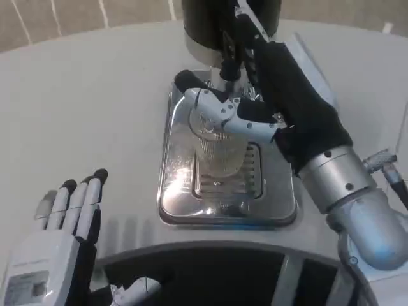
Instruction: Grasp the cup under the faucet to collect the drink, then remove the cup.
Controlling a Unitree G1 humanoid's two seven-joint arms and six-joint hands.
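The right hand [239, 115] is up at the faucet, above the cup [218, 148] — fingers spread, not around the clear ribbed wall. The cup stands on the grate of the steel tray [172, 159], just below the faucet [231, 60] of the dark dispenser [204, 22]. The left hand [60, 239] hovers over the table [83, 108] — fingers straight, holding nothing.

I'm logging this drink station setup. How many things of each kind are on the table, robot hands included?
Clear cup: 1
Metal drip tray: 1
Dispenser with faucet: 1
Robot hands: 2, the right hand at the faucet, the left hand holding nothing
Total: 5
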